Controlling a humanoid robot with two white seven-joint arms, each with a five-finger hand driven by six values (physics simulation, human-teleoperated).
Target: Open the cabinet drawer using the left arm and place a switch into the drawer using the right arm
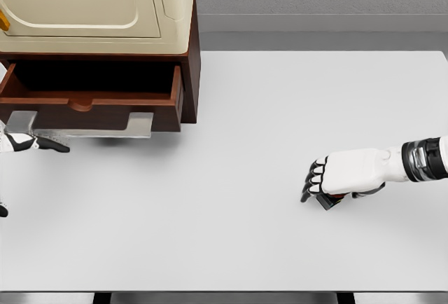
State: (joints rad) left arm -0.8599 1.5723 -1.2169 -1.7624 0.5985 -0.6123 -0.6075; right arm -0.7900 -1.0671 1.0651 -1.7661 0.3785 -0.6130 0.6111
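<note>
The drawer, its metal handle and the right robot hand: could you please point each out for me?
drawer (91, 111), head view, on its brown front panel.
metal handle (91, 133), head view, on the grey bar below the front.
right robot hand (353, 171), head view, on the white back of the hand.

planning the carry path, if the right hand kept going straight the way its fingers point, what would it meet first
The right hand points left across the bare white table. The way looks free; the open drawer lies farther back.
</note>
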